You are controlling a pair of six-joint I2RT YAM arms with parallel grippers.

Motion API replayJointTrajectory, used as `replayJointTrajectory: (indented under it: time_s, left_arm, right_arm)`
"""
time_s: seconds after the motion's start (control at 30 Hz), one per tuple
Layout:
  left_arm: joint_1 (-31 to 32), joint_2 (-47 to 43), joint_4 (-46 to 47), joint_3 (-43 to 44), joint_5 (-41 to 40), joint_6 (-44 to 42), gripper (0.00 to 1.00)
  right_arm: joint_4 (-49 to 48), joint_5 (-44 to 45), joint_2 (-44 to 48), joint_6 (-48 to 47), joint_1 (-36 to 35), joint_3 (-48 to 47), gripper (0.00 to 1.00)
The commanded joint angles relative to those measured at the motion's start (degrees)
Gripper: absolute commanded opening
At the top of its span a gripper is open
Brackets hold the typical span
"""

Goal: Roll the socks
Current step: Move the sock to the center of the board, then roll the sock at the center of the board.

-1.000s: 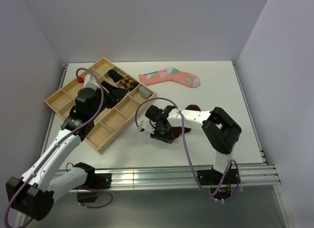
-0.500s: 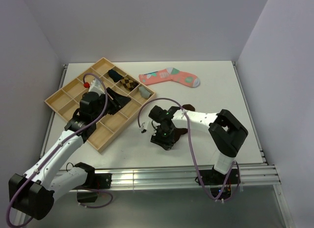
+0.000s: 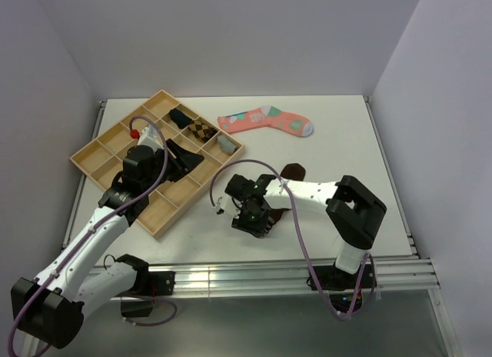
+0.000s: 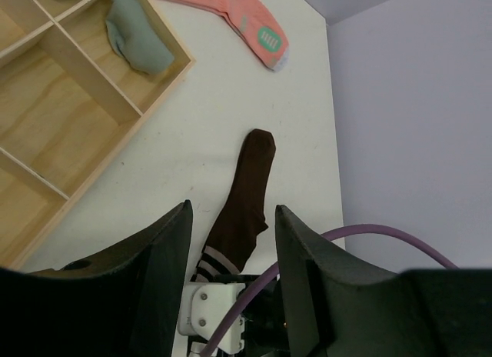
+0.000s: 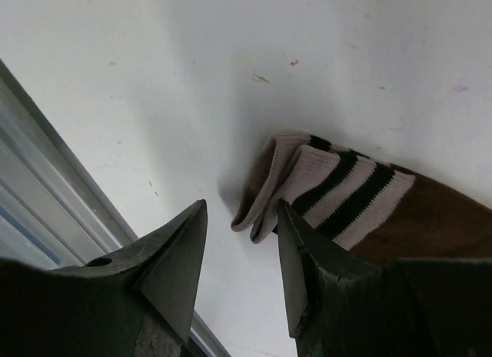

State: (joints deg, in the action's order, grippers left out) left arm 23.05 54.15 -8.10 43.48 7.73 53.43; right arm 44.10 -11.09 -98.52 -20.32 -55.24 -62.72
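While its jaws gape empty, right gripper point(image 5: 241, 209) just over striped cuff of brown sock point(image 5: 361, 199)

White table point(image 3: 346, 153) between pale lilac walls point(image 3: 231, 34), aluminium rail point(image 3: 246, 278) along near edge.

The left arm point(image 3: 91, 232) stretches forward from its base and leans slightly right. The left gripper point(image 3: 183, 158) has its jaws parted and empty. The right arm point(image 3: 311, 192) bends at the elbow and doubles back leftward. The right gripper point(image 3: 250, 218) points down, its jaws apart and gripping nothing.
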Motion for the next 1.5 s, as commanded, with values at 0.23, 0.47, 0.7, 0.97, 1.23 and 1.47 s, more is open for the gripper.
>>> replayJointTrajectory:
  time_s: [0.23,0.47,0.7,0.97,1.23,1.47]
  left_arm:
    - [-0.20,-0.36,0.98,1.87,0.62,-2.36,0.52]
    - [-0.20,-0.10,1.07,1.78,-0.08,-2.98,0.52]
    - [-0.20,0.43,1.07,1.60,-0.08,-3.42,0.52]
    - [-0.20,0.78,1.07,1.52,0.10,-3.86,0.53]
    - [-0.28,1.13,1.15,1.69,0.45,-3.95,0.53]
    - [-0.37,1.31,0.89,1.60,0.10,-4.12,0.53]
  right_arm:
    - [-4.10,7.13,-2.64,3.62,-1.53,0.93,0.47]
    - [-5.43,12.32,-0.72,4.14,-1.53,1.99,0.47]
    - [-5.25,15.92,0.08,4.93,-1.62,1.28,0.43]
    - [-5.16,17.24,1.31,5.99,-1.62,1.55,0.46]
    - [-4.28,16.98,1.32,5.90,-1.71,1.72,0.47]
    - [-5.51,16.98,0.26,5.73,-1.53,2.86,0.43]
